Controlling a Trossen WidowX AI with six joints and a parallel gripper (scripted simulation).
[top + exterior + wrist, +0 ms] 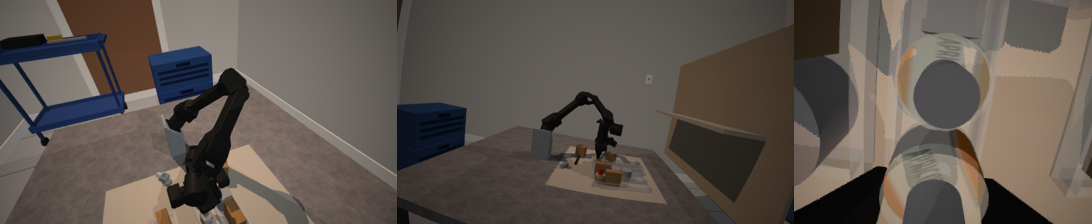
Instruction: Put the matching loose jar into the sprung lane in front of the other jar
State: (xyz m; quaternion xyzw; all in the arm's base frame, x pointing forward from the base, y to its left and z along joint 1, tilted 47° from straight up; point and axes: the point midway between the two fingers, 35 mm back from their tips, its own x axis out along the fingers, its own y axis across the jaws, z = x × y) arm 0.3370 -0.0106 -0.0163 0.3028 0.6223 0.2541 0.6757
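My gripper (205,210) (598,156) (934,182) points down at the sprung lane's front end, shut on a clear jar with a grey cap, orange contents and dark lettering. This held jar (896,192) is at the bottom of the wrist view. The matching lane jar (908,75) (206,217) stands just beyond it, between the clear lane walls (990,30), against the grey pusher plate (954,15). The two jars overlap in the wrist view; whether they touch is unclear. The held jar's base and the low front stop are hidden, so I cannot tell if it is on the lane floor.
A grey cylinder (626,174) (836,100) stands in the lane to the left in the wrist view. Tan blocks (614,177) (234,211) and a red-capped yellow jar (600,179) are at the neighbouring lanes. A small pale-blue item (164,178) (564,164) lies on the mat (124,200).
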